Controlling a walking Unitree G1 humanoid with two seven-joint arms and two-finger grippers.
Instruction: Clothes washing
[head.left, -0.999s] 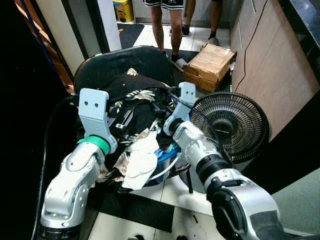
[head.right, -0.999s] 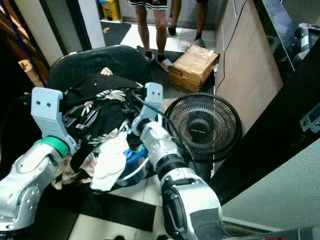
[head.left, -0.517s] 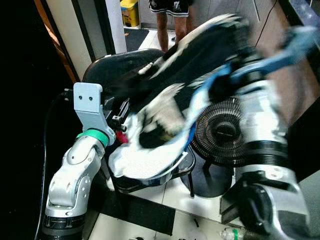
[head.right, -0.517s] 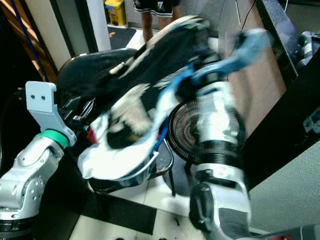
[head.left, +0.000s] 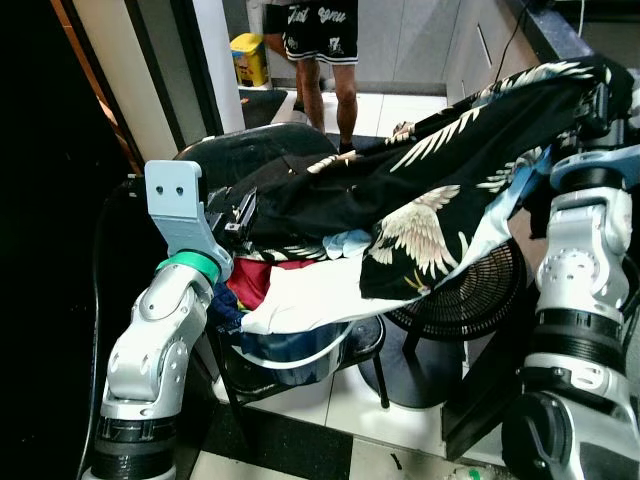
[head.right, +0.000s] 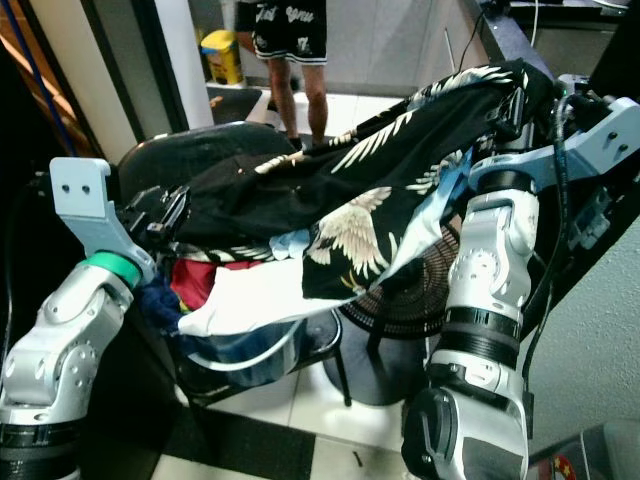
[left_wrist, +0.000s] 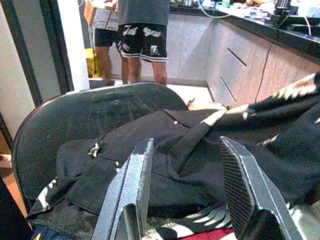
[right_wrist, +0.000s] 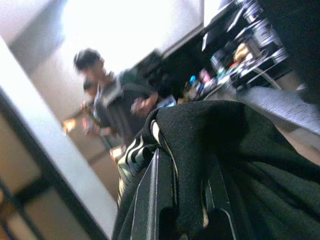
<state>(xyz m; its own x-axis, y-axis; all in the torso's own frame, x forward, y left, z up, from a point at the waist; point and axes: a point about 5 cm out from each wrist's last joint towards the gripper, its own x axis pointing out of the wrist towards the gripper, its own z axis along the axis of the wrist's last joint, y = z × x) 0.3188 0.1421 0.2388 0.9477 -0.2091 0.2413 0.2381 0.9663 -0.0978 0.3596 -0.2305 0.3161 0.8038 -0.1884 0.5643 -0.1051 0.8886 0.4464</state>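
Up high, right gripper (right_wrist: 182, 195) clamps shirt (head.left: 440, 190); left gripper (left_wrist: 187, 192) gapes.

Right gripper (right_wrist: 182, 200) clamped on a fold of black shirt (right_wrist: 235, 145) with white pattern, cloth bunched between the two black fingers (right_wrist: 150, 200) and draped over them. Beyond the cloth, a blurred person (right_wrist: 117, 107) in a dark top, arms bent in front of the chest. Near the shirt's upper edge, a dark desk (right_wrist: 272, 75) with jars and bottles (right_wrist: 240, 52), too blurred to identify.
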